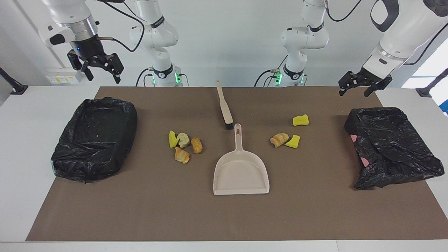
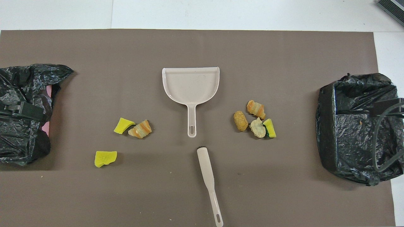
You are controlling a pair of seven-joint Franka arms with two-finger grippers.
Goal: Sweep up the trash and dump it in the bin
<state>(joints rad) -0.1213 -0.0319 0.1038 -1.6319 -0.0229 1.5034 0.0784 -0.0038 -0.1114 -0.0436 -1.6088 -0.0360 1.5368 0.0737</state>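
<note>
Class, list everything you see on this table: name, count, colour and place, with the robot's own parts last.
trash: seven scraps, yellow-green and golden-brown; four toward the right arm's end, three toward the left arm's.
dustpan: one, beige, mid-mat.
brush: one, beige, nearer the robots than the dustpan.
bins: two, black-bagged, one at each end of the table.
mat: one, brown.
left claw: open, raised.
right claw: open, raised.
</note>
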